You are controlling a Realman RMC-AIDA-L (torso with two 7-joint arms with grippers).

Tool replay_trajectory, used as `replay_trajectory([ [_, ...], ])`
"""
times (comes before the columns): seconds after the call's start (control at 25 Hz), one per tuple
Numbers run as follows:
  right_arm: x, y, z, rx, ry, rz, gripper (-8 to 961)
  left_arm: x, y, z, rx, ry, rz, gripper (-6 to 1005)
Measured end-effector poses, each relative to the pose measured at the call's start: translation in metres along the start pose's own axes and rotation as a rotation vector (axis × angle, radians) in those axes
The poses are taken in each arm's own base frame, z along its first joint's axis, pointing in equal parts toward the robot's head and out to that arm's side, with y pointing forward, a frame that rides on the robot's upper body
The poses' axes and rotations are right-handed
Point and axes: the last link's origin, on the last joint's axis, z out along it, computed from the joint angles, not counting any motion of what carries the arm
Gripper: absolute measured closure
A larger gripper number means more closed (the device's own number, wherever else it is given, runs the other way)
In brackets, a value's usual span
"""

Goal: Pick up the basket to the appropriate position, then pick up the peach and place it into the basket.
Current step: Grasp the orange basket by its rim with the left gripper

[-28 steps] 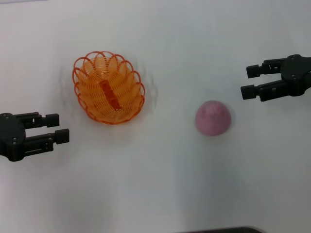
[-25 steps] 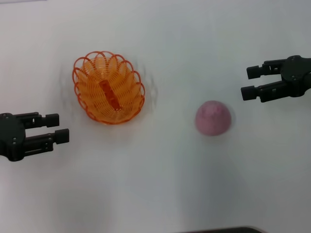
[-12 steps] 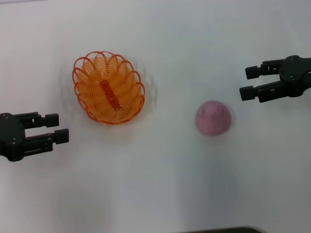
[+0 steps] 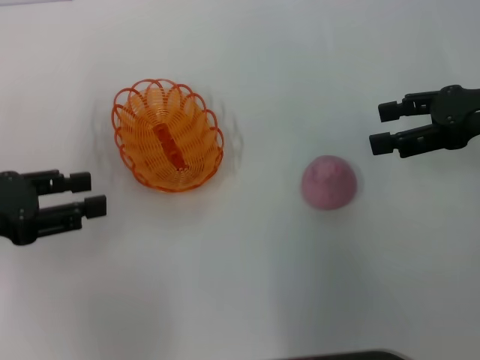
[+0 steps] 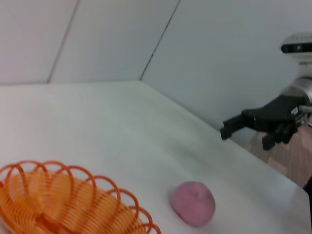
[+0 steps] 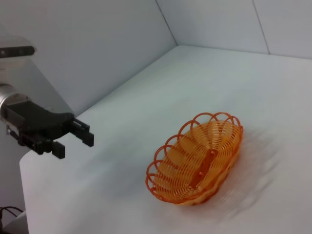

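Orange basket, head view: basket (image 4: 168,136) on table's left side, long axis running away from robot; left gripper (image 4: 82,193) nearer, fingers spread, empty.
Left wrist view: peach (image 5: 193,203) beside basket.
Right wrist view: right gripper (image 4: 383,125) unseen; spread and empty overhead.

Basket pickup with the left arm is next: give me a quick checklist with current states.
1. Basket upright on the table, nothing in it: ok.
2. Left tool open, beside the basket, not touching: ok.
3. Peach apart from the basket, on the table: ok.
4. Right tool open, off the peach: ok.
5. Basket at its appropriate position: not ok, not yet picked up.
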Motion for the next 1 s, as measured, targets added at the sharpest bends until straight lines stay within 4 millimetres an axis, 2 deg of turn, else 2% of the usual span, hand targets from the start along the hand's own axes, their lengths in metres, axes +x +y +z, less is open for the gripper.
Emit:
replay_trajectory([
  [0.12, 0.0, 0.0, 0.0, 0.002, -0.001, -0.002, 14, 0.007, -0.003, 0.003, 0.008, 0.059, 0.012, 462],
  [0.28, -0.001, -0.001, 0.001, 0.004, -0.003, -0.004, 14, 0.027, -0.012, 0.017, 0.008, 0.161, 0.048, 469],
  [0.52, -0.002, -0.001, 0.005, 0.003, -0.007, -0.008, 15, 0.076, -0.038, 0.051, 0.126, 0.304, 0.083, 480],
  [0.76, -0.001, -0.001, 0.006, 0.006, -0.009, -0.006, 15, 0.122, -0.049, 0.092, 0.188, 0.2, 0.144, 492],
  [1.0, -0.001, -0.001, 0.006, 0.008, -0.009, -0.006, 16, 0.157, -0.054, 0.118, 0.322, -0.02, 0.165, 503],
])
